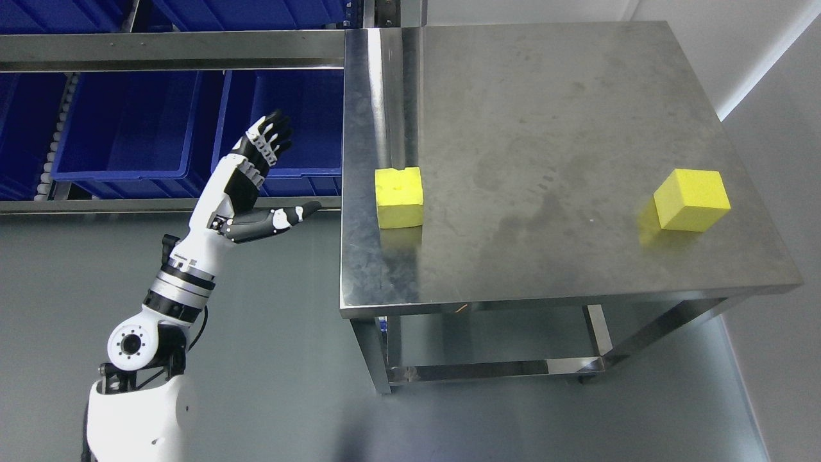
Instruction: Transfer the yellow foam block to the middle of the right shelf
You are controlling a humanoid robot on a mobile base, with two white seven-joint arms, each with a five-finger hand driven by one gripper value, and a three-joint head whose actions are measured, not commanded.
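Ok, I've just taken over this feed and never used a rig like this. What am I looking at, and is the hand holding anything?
This is one picture from the camera on the robot's head, looking down. The white and black arm at lower left is the robot's left arm; its left hand is raised with fingers spread, holding nothing, in front of blue bins on a rack. The right arm is out of view. On the steel table sit two yellow foam blocks: one near the left edge, one near the right edge. Neither is touched.
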